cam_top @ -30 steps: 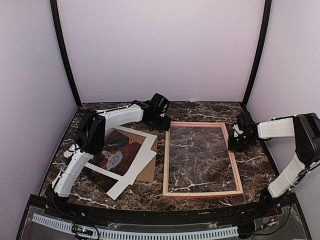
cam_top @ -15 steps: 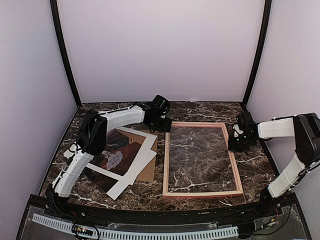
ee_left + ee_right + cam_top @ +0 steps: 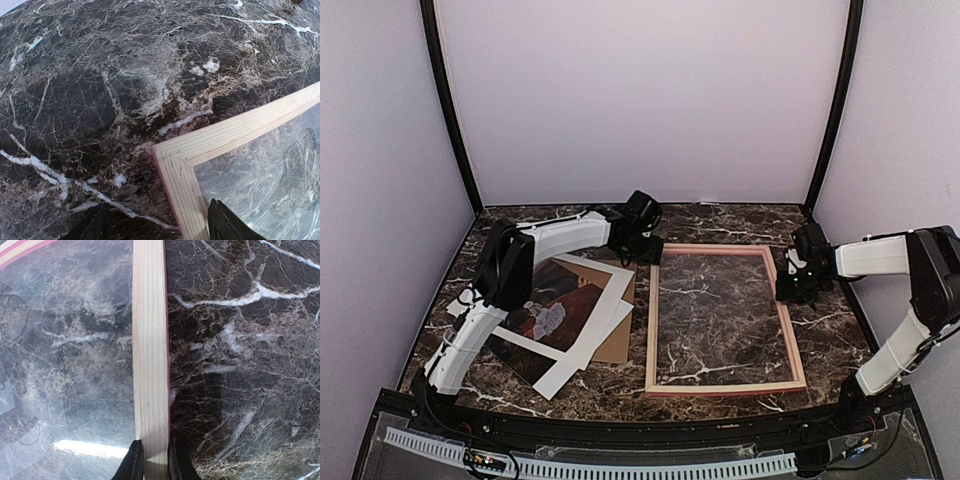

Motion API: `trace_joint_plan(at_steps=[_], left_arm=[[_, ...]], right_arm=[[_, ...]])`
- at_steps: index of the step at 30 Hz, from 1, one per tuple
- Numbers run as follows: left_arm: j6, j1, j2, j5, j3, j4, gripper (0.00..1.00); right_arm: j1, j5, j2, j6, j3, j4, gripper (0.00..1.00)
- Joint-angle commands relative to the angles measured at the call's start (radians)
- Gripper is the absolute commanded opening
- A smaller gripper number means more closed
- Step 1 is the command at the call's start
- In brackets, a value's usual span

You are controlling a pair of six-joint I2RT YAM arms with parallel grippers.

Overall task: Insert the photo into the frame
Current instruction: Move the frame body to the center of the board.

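The pink-wood frame point(image 3: 725, 388) lies flat on the marble table, right of centre. My right gripper point(image 3: 788, 290) is shut on its right rail point(image 3: 149, 340), one finger on each side of the wood point(image 3: 154, 462). My left gripper point(image 3: 646, 250) is open at the frame's far left corner point(image 3: 180, 155); its fingers point(image 3: 227, 227) stand wide apart either side of the left rail, and its far end shows in the left wrist view point(image 3: 157, 227). The photo point(image 3: 555, 305), dark reddish-brown with a pale figure, lies face up at the left under a white mat.
A white mat lies on top of the photo, with a brown cardboard board point(image 3: 618, 342) poking out beside them. A glossy clear sheet point(image 3: 65, 390) lies inside the frame. Booth walls close in the back and sides.
My left gripper is still at the frame's far left corner. The right gripper and the frame have not visibly moved.
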Motion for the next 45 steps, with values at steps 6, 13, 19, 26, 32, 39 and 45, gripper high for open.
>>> trace_joint_plan(at_steps=[6,13,19,26,32,39,45], left_arm=[[0.032,0.002,-0.169,0.069,-0.064,-0.001,0.70],[0.087,0.003,-0.317,0.065,-0.117,0.016,0.76],[0.105,0.008,-0.488,0.003,-0.262,0.022,0.82],[0.074,0.030,-0.713,-0.048,-0.567,0.114,0.99],[0.018,0.095,-0.876,-0.008,-0.767,0.116,0.99],[-0.032,0.154,-0.967,-0.014,-0.924,0.089,0.99],[-0.054,0.213,-1.019,-0.001,-1.020,0.032,0.99]], right_arm=[[-0.003,-0.010,0.010,0.024,-0.016,-0.037,0.17],[-0.003,-0.005,0.034,0.027,0.006,-0.032,0.17],[-0.017,0.053,0.063,0.013,0.044,-0.039,0.17],[-0.046,0.115,0.103,-0.044,0.117,-0.082,0.17],[-0.051,0.139,0.126,-0.107,0.131,-0.087,0.16],[-0.050,0.131,0.162,-0.160,0.146,-0.078,0.14],[-0.050,0.201,0.204,-0.173,0.180,-0.096,0.19]])
